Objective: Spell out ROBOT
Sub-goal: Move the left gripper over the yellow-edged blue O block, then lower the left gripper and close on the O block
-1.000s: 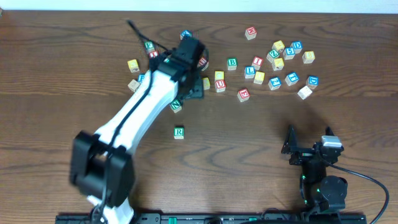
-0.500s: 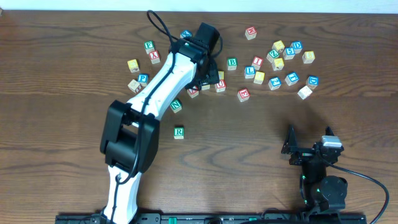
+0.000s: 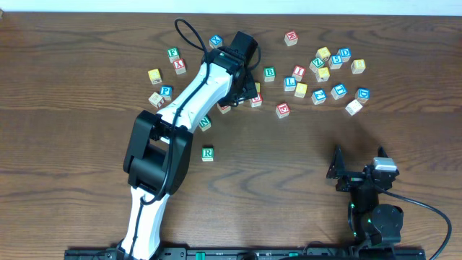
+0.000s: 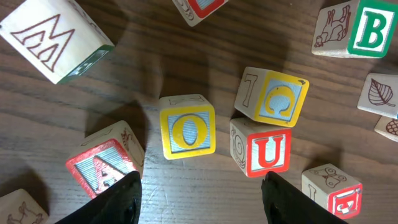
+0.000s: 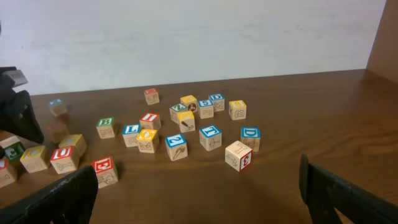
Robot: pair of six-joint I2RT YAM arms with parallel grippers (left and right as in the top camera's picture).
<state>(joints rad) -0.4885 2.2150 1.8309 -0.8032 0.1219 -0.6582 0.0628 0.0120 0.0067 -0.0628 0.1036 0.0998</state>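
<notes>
Yellow O cube [image 4: 187, 127] centred just ahead of spread left tool [image 4: 202, 196], untouched.

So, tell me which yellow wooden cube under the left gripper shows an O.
The yellow wooden cube centred ahead of the left gripper; the other yellow cube, tilted beside the red U cube, shows a different mark.

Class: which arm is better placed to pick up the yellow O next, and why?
Left. Its jaws are open right above the O, centred in its wrist view; the right arm rests far away by the table's front edge.
</notes>
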